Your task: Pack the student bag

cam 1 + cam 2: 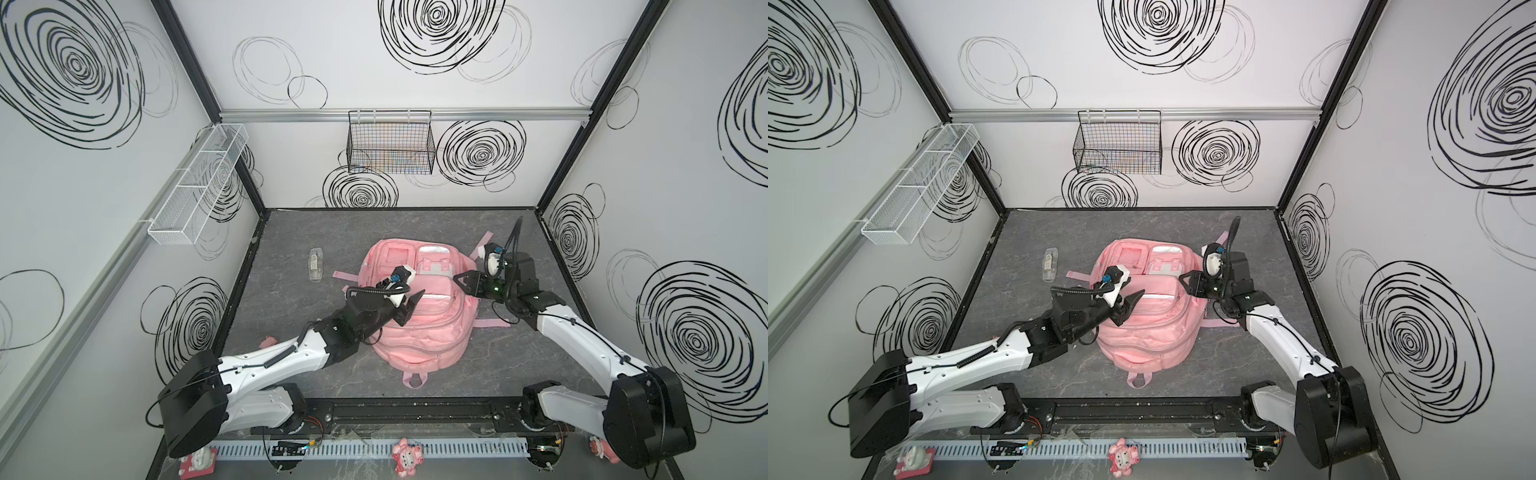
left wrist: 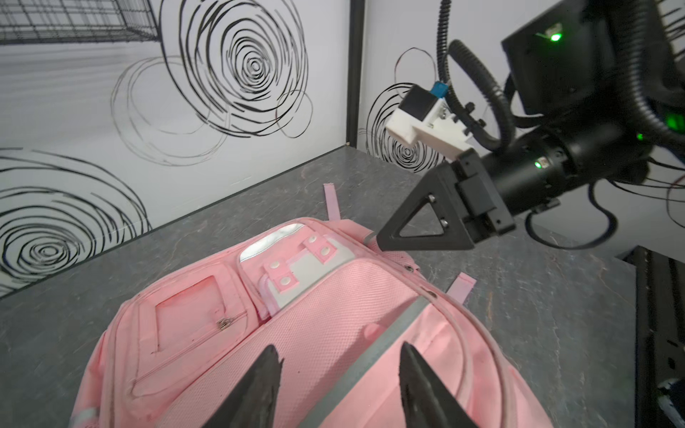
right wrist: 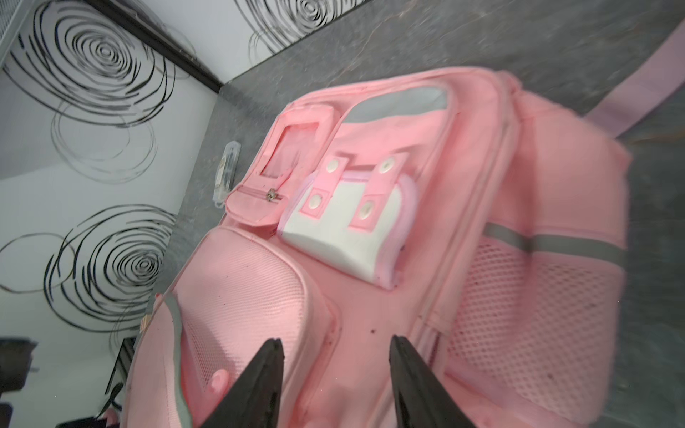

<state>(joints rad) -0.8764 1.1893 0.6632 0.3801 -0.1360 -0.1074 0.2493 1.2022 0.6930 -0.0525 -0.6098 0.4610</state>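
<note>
The student bag [image 1: 419, 332] [image 1: 1144, 340] is a pink backpack lying flat mid-table, front pockets up, with its top loop [image 1: 414, 380] toward the near edge. My left gripper [image 1: 413, 307] [image 1: 1131, 307] hovers over the bag's left middle. It is open, and in the left wrist view [image 2: 339, 348] only pink mesh pocket and a grey stripe [image 2: 370, 355] show between its jaws. My right gripper [image 1: 461, 282] [image 1: 1185, 282] hangs open just above the bag's right upper edge. Its wrist view [image 3: 335, 341] shows bare pink fabric [image 3: 370, 296] between the jaws.
A clear plastic case [image 1: 316, 264] [image 1: 1049, 264] lies on the table left of the bag. Pink straps [image 1: 345, 275] stick out from the bag's sides. A black wire basket [image 1: 390, 141] hangs on the back wall and a white mesh tray [image 1: 199, 187] on the left wall.
</note>
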